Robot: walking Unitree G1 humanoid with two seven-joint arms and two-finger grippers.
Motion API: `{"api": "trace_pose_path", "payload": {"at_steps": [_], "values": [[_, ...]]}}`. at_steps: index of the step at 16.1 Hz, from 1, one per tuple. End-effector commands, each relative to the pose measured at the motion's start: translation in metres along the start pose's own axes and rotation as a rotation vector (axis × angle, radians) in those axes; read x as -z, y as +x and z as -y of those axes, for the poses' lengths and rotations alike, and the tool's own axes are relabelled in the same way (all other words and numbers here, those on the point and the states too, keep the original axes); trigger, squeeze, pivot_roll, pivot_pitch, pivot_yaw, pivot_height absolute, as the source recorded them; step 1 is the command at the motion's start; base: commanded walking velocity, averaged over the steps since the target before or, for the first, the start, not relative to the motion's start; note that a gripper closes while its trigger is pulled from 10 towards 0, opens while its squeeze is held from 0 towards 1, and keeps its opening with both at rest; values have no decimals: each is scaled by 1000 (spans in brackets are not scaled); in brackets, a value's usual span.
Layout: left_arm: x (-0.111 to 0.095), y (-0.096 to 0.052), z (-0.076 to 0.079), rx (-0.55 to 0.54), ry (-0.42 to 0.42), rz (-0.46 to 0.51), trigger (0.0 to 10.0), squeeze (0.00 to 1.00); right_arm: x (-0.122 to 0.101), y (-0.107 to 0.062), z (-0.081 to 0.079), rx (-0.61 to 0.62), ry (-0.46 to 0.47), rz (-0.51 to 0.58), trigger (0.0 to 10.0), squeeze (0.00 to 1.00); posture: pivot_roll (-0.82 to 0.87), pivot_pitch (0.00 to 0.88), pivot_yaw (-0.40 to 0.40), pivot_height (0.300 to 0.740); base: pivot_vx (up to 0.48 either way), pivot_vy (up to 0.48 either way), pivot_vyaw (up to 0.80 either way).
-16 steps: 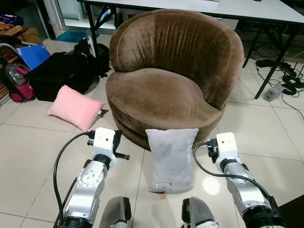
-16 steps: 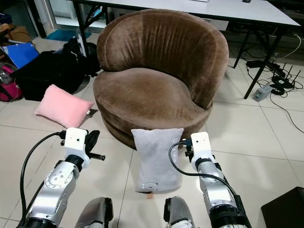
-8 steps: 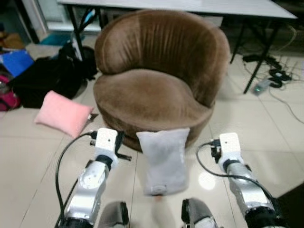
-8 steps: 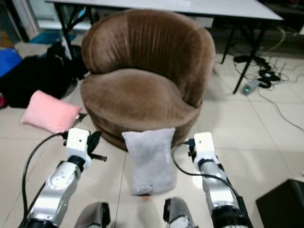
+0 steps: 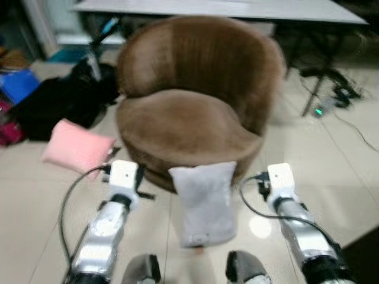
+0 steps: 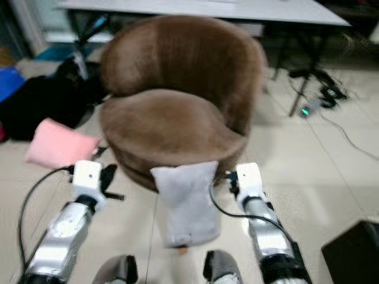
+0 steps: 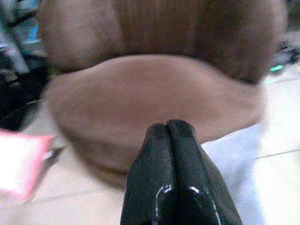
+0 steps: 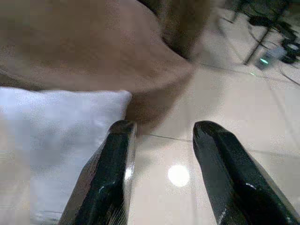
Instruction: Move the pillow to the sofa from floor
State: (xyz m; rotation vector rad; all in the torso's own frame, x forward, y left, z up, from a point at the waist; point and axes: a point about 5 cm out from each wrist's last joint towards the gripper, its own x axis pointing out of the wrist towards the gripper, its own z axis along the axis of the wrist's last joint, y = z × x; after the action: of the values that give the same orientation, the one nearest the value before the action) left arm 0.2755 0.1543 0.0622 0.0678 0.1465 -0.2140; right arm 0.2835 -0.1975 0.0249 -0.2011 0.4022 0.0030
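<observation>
A grey pillow [image 5: 204, 201] stands on the tiled floor, leaning against the front of the round brown sofa chair [image 5: 189, 112]. A pink pillow [image 5: 77, 151] lies on the floor to the chair's left. My two arms reach forward on either side of the grey pillow. The left gripper [image 7: 166, 126] is shut with nothing in it, level with the pillow's left edge and pointing at the chair seat. The right gripper [image 8: 164, 126] is open just right of the grey pillow [image 8: 61, 117], its fingers apart from it.
A black bag [image 5: 53, 103] and other clutter sit at the far left. A table [image 5: 237, 9] stands behind the chair, with its legs and cables [image 5: 331, 97] on the right. A dark box [image 6: 355, 251] is at the near right. My feet [image 5: 195, 269] are below the pillow.
The whole picture has shifted a little and blurred, so the camera has moved. Both arms keep their places beside the grey pillow, which has not moved.
</observation>
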Motion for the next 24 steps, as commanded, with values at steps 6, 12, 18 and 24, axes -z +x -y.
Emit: {"api": "trace_pose_path", "payload": {"at_steps": [6,12,18,24], "values": [[0,-2,-2,6,13,-2,10000,0,-5,2,-3,-2,13,13,10000,0,27,0,4,621,311,0,0],[-1,-2,-3,7,16,-2,10000,0,-4,2,-4,-3,19,7,10000,0,30,0,6,621,310,0,-347],[-2,1,-5,8,19,1,10000,0,-6,3,-4,1,18,16,10000,0,27,0,12,621,310,0,0],[-4,2,-6,2,28,1,10000,0,-8,5,-4,0,17,19,10000,0,29,0,10,621,289,0,0]]}}
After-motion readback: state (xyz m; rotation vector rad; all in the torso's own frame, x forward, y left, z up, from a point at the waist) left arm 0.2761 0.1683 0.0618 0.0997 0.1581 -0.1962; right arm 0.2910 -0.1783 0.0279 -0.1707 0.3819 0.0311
